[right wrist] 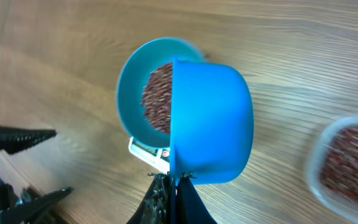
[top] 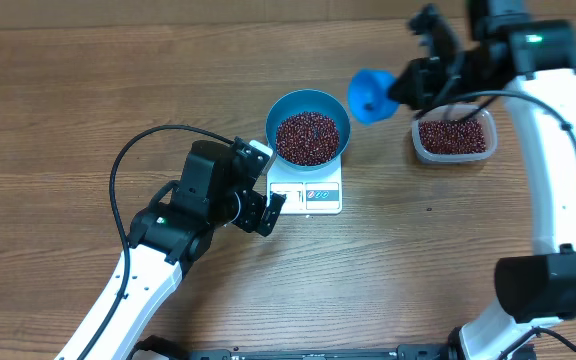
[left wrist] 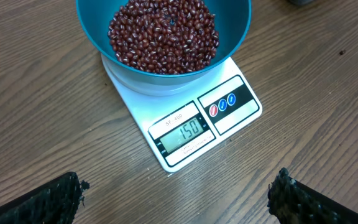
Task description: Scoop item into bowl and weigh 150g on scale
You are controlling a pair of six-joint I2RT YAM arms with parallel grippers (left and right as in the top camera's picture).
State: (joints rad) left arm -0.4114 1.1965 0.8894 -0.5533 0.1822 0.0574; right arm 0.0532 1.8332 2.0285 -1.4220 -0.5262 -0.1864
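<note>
150 is what the scale [left wrist: 188, 121] reads with the beans [left wrist: 163, 34] in the bowl [left wrist: 236, 43] on it mid-frame, so it looks done; left fingers [left wrist: 48, 202] wide open, right fingers [right wrist: 188, 205] clamped on the scoop [top: 370, 96].

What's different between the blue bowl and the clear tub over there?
The bowl is round and solid blue; the tub is a clear rounded rectangle. The bowl stands on the white scale; the tub sits straight on the table. Both hold small red-brown beans.
</note>
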